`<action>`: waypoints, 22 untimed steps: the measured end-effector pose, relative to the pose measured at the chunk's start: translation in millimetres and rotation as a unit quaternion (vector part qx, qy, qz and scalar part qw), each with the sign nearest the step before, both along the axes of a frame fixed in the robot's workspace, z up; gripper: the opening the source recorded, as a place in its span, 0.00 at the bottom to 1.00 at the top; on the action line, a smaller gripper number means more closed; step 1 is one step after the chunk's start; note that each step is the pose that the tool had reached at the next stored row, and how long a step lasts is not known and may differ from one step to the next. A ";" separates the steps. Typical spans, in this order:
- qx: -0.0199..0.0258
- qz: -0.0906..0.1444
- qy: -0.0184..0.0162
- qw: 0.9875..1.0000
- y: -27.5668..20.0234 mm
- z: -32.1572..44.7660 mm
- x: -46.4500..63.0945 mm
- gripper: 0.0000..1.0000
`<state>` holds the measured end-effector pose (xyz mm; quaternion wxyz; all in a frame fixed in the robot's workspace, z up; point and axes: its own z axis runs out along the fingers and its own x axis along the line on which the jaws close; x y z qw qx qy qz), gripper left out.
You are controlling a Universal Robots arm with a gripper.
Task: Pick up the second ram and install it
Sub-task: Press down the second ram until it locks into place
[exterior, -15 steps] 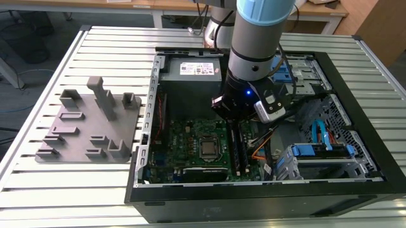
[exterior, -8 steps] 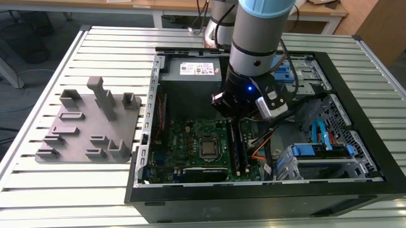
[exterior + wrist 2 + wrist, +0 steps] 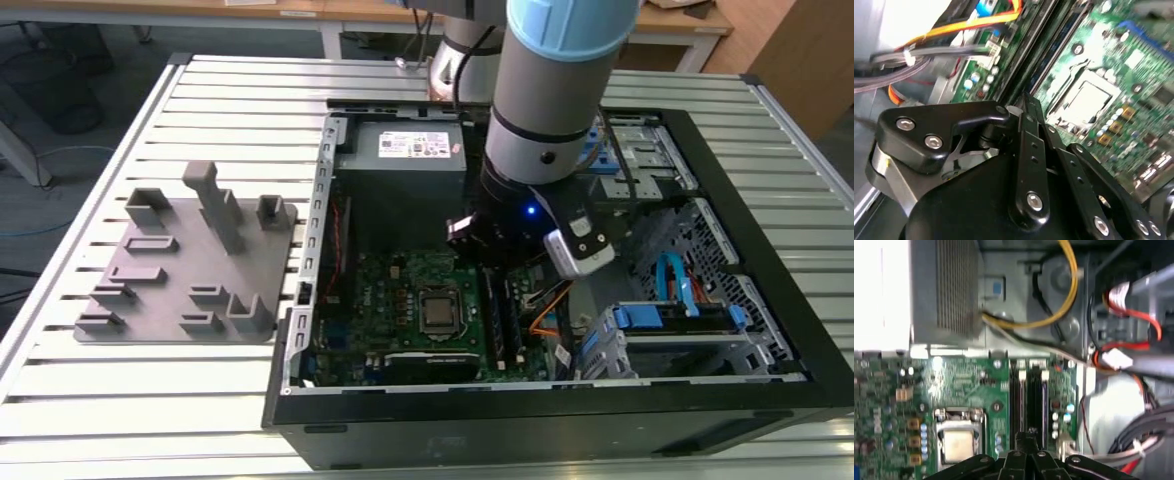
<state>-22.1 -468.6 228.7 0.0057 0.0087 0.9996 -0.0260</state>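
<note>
First wrist view puts my claw (image 3: pixel 1026 437) right over the memory slots (image 3: pixel 1029 400) of the green motherboard (image 3: pixel 954 385), with the fingers drawn together to a narrow tip. I judge them closed with nothing between them, though the tips hide part of the slot beneath. The second ram (image 3: pixel 1044 400) looks to be the bluish stick standing in the slot just beside my fingertips, next to a darker filled slot; I cannot tell whether it is fully latched. I judge such a stick light, stiff and thin, fragile at its chips and contact edge, so any hold or push belongs on the long top edge or the bare short ends, square to the slot. The CPU socket (image 3: pixel 959 440) sits close by, and orange and yellow cables (image 3: pixel 1069 285) hang near the power supply (image 3: pixel 944 290). In the exterior view the open computer case (image 3: pixel 747 200) lies on a slatted metal table (image 3: pixel 200 120), with a grey parts fixture (image 3: pixel 187 260) toward that view's left, and wooden desks stand behind.
</note>
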 end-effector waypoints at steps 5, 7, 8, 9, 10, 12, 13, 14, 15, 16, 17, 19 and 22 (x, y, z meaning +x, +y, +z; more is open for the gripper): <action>-0.010 0.000 0.000 1.000 -16.1 -1.1 0.0 0.11; -0.013 0.000 0.000 1.000 -23.1 -1.7 0.0 0.11; -0.013 0.000 0.000 1.000 -26.9 -2.1 0.0 0.11; -0.013 0.000 0.000 1.000 -29.0 -2.4 0.0 0.11; -0.013 0.000 0.000 1.000 -30.1 -2.8 -0.2 0.11; -0.013 0.000 0.000 1.000 -30.6 -4.8 -0.3 0.11; -0.012 0.000 0.000 1.000 -30.8 -5.8 -0.3 0.11; -0.012 0.000 0.000 1.000 -30.9 -6.8 -0.2 0.11; -0.012 0.000 0.000 1.000 -31.0 -7.9 -0.3 0.11; -0.012 0.000 0.000 1.000 -31.1 -8.9 -0.3 0.11; -0.013 0.000 0.000 1.000 -31.2 -9.9 -0.3 0.11; -0.012 0.000 0.000 1.000 -31.2 -11.8 -0.3 0.11; -0.012 0.000 0.000 1.000 -31.1 -12.0 -0.2 0.11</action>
